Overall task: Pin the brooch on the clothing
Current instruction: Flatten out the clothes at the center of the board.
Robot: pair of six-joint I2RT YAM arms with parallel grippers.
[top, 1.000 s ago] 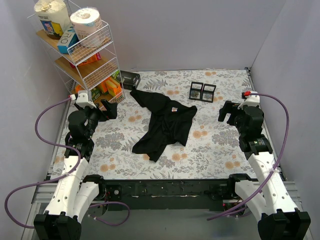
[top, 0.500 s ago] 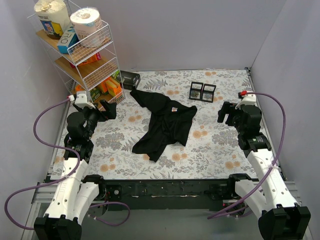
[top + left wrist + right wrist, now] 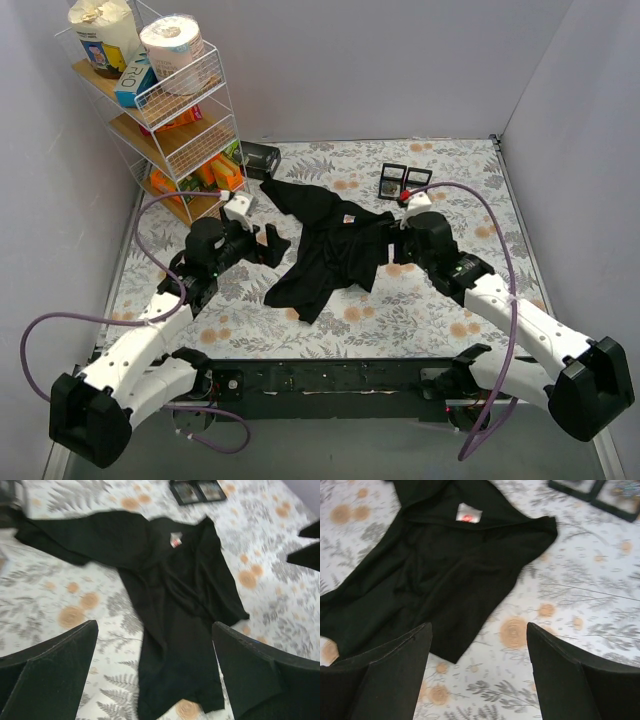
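Shirt [image 3: 335,250] lies crumpled on table [image 3: 440,290], collar label showing. Left gripper [image 3: 155,627] and right gripper [image 3: 478,626] flank it, both spread wide.

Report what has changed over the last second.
Both arms swung inward from the table's sides toward the T-shirt. The left claw is now by its left edge and the right claw by its right edge. Both are open and hold nothing. The T-shirt, the black frame boxes and the wire rack have not moved.
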